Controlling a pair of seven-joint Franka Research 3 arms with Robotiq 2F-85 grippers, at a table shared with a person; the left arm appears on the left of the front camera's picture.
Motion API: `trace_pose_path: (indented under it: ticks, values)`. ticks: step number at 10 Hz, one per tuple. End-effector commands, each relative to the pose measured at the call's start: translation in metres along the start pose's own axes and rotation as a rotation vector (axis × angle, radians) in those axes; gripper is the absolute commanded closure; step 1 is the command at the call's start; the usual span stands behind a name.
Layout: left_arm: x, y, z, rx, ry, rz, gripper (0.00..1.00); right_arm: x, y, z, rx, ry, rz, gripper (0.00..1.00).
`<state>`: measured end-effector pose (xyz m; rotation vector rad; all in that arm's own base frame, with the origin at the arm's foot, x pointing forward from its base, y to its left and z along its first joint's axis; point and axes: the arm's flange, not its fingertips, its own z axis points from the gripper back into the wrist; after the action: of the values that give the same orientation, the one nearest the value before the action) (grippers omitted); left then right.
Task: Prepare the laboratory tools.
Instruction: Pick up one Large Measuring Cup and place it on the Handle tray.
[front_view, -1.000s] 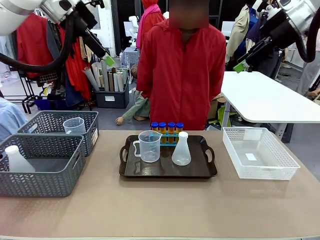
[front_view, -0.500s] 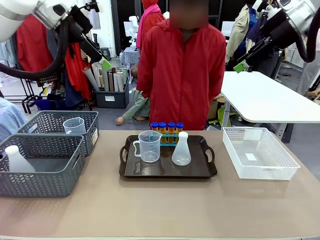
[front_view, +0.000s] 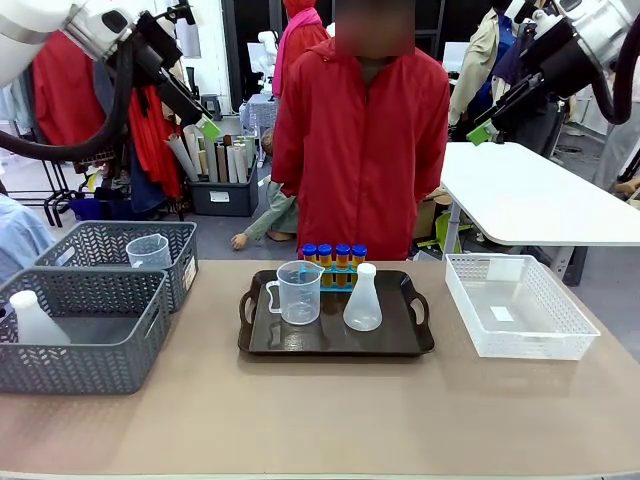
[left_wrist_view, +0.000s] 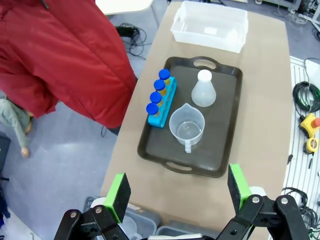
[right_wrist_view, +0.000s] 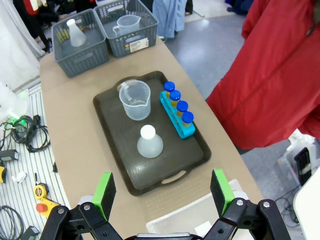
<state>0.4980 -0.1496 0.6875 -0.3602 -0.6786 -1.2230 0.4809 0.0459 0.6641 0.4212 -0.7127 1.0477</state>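
Observation:
A dark tray sits mid-table in front of a person in a red jacket. On it stand a clear handled beaker, a translucent white conical flask and, behind them, a blue tube rack holding several orange tubes with blue caps. My left gripper hangs open high above the table's left side, looking down on the beaker, flask and rack. High on the right, my right gripper is also open and empty, well to the right of the flask.
Two grey baskets stand at the left: the far one holds another beaker, the near one another flask. A white basket with nothing in it sits at the right. Bare tabletop lies in front of the tray.
My left arm has shifted slightly to the left, high above the table. The right arm, the person and the things on the tray have stayed put.

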Motion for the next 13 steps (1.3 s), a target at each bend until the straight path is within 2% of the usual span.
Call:
trace_pose_path:
  ticks: [1,13]
  values:
    - [0.0,0.001,0.0015,-0.003,0.002,0.0,0.0,0.0014,0.0006,0.0011,-0.007,-0.005,-0.001,0.0]
    - [0.0,0.001,0.0015,-0.003,0.002,0.0,0.0,0.0014,0.0006,0.0011,-0.007,-0.005,-0.001,0.0]
